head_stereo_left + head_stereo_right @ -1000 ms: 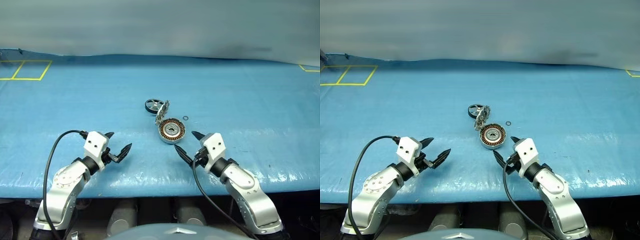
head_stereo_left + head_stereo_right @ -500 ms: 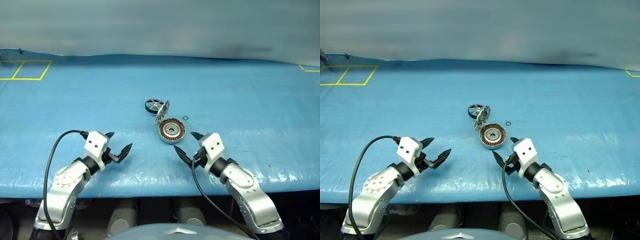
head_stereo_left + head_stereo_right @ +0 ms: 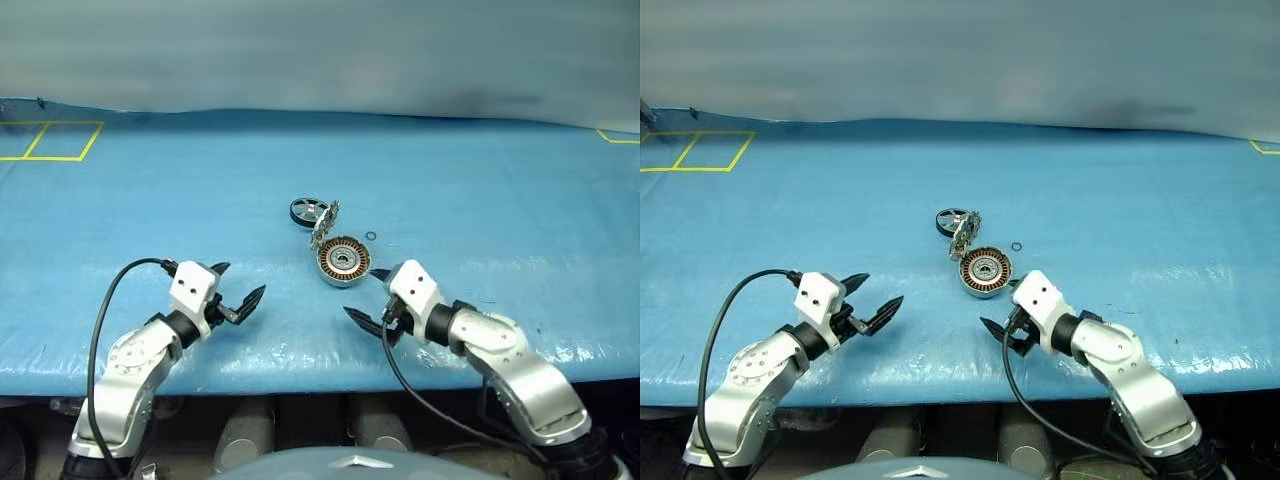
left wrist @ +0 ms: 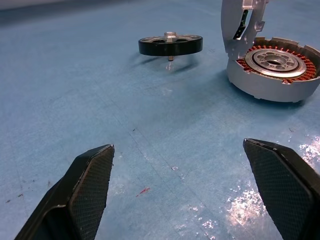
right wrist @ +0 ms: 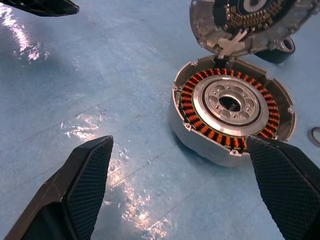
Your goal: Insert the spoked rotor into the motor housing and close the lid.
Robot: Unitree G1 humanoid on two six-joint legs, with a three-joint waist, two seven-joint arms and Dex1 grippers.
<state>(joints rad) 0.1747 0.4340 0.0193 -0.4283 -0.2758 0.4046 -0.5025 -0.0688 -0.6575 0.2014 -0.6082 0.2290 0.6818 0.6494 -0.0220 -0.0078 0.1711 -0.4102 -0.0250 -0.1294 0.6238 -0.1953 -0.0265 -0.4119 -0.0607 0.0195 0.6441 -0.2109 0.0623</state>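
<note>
Both grippers, left (image 3: 243,292) and right (image 3: 366,296), are spread wide with nothing held. The motor housing (image 3: 343,261) is sat on the blue table (image 3: 500,200), lid (image 3: 324,224) flipped up, and the spoked rotor (image 3: 309,211) is parked just behind it.

The round silver metal motor housing (image 5: 231,120) looks matt outside, with copper-brown windings around a polished hub. Its hinged silver-grey metal lid (image 5: 245,20) shines inside. The black ring-shaped spoked rotor (image 4: 170,45) seems smooth, perhaps plastic. The blue table sheet (image 3: 180,200) is glossy and wrinkled.

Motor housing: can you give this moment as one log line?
motor housing open, empty | lid raised | spoked rotor on table | left gripper open | right gripper open
</note>
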